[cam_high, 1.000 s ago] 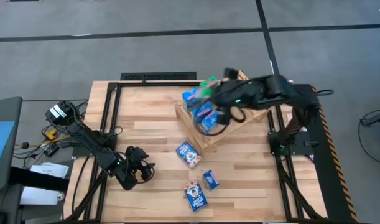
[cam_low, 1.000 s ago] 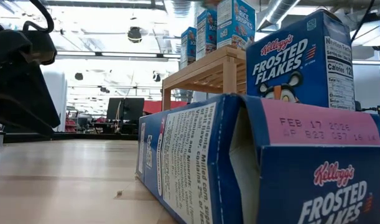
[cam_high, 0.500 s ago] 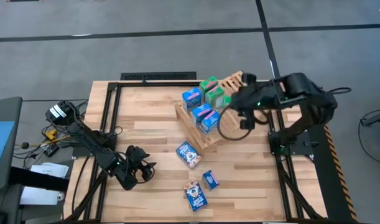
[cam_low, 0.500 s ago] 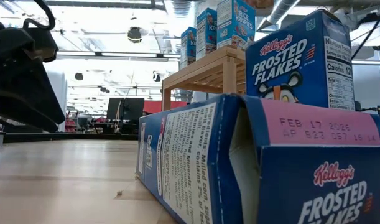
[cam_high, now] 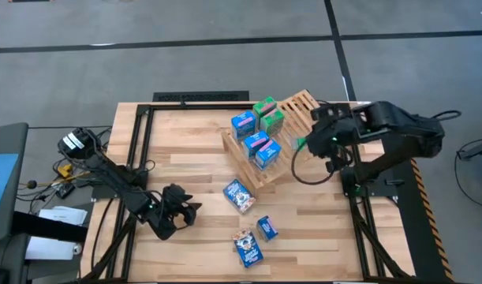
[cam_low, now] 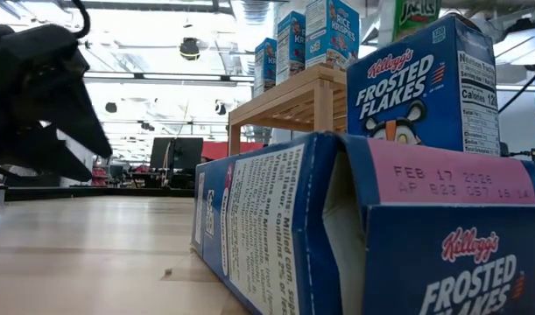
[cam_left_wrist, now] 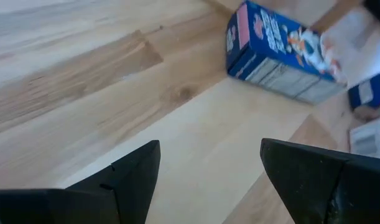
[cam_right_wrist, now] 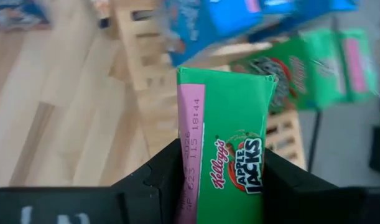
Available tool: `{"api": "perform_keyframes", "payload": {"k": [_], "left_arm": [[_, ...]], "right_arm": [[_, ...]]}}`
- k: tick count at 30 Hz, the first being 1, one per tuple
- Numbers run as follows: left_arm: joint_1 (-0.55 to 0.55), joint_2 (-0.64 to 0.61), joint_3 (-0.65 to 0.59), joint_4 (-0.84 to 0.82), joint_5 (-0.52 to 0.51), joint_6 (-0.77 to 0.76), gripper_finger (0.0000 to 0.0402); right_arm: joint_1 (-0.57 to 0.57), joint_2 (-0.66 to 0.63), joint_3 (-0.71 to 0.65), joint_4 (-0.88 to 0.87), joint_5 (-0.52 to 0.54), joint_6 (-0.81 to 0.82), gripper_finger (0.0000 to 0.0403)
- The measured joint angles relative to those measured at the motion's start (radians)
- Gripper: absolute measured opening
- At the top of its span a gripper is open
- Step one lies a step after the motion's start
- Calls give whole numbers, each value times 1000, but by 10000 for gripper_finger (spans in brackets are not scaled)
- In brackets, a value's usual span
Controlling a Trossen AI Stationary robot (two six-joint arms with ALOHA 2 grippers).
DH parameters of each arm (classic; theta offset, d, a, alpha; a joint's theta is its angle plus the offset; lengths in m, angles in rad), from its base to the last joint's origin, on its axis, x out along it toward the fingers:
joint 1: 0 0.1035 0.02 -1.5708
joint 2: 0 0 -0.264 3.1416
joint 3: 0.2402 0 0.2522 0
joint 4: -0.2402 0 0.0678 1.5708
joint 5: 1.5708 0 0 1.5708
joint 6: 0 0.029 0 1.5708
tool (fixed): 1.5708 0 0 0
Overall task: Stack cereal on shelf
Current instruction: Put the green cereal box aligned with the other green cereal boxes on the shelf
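Here the right fingers (cam_right_wrist: 221, 186) pinch a green cereal box (cam_right_wrist: 230, 155), with the slatted shelf (cam_right_wrist: 146, 74) just beyond them. The left fingers (cam_left_wrist: 208, 174) stand spread over the table (cam_left_wrist: 84, 81), a blue box (cam_left_wrist: 277, 53) lying ahead.

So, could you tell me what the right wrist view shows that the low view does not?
Only the right wrist view shows the right gripper shut on a green Apple Jacks box, above the shelf's bare slats. Only the low view shows the Frosted Flakes boxes close up and the left gripper. Both show the shelf with blue boxes.
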Motion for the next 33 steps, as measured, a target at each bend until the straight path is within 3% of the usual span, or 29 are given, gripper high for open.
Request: {"api": "perform_keyframes", "payload": {"k": [7,13,19,33], "left_arm": [[62,0,0,22,1,-16,267],[101,0,0,31,3,-18,267],[121,0,0,31,-7,-11,267],[134,0,0,29,-22,-2,267]], "right_arm": [[-159,32,-20,122,-219,-211,169],[-288,100,-20,90,-390,-281,170],[-333,134,-21,168,-426,-345,171],[-344,193,-20,118,-426,-359,166]]}}
